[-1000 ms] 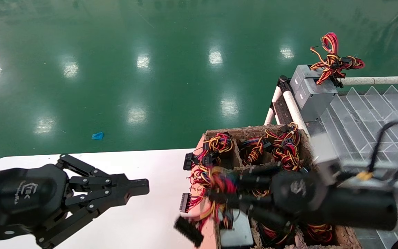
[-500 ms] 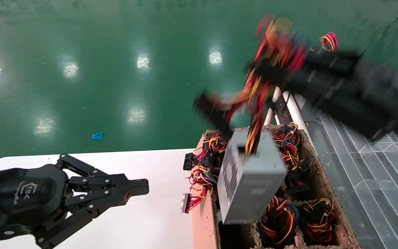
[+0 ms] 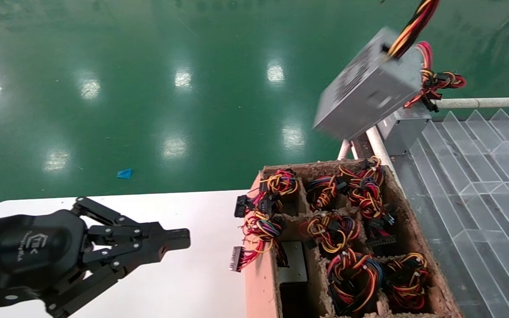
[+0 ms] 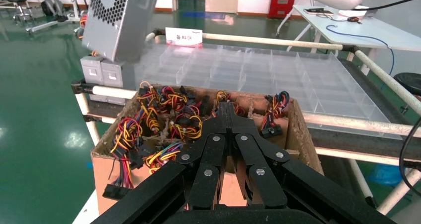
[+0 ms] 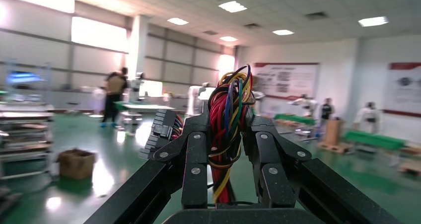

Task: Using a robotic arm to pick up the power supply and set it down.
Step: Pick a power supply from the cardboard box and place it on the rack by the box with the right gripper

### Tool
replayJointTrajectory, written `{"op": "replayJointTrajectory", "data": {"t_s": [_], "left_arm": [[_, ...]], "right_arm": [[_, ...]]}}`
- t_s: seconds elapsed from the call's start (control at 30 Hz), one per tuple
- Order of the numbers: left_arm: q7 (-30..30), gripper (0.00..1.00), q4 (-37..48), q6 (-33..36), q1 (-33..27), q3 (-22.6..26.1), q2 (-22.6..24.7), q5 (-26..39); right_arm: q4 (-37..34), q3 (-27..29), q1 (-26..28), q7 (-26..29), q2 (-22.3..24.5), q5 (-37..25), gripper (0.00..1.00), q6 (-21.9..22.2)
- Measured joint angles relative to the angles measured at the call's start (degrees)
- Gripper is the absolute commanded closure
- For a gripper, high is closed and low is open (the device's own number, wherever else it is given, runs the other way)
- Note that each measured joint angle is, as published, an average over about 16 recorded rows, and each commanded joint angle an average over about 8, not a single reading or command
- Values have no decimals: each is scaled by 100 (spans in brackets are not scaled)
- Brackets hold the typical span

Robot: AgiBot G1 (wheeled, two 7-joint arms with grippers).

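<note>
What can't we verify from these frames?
- Right gripper: out of the head view past the top edge; only the right wrist view shows it shut on the wire bundle.
- Power supply: motion-blurred in the head view, labels unreadable; absent from the right wrist view.
- Cardboard box: near compartments cut off by the head view's bottom edge.
- Left gripper: parked over the white table.
</note>
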Motion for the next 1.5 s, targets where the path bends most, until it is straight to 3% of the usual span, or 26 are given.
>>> {"op": "replayJointTrajectory", "data": {"t_s": [0.43,0.83,1.13,1.5], "left_arm": [[0,100,0,0,0,0,0,0],[0,100,0,0,0,1,0,0],[0,100,0,0,0,1,0,0],[0,100,0,0,0,1,0,-1]], "right_arm": [[-7,318,-936,-825,558,101,100,1043],[-188,593,-1777,-1191,579,538,100,1661],[-477,490,-1695,-1364,431,320,100,2011],[-1003,176,-1051,-1426,-40,-168,100,2224]]}}
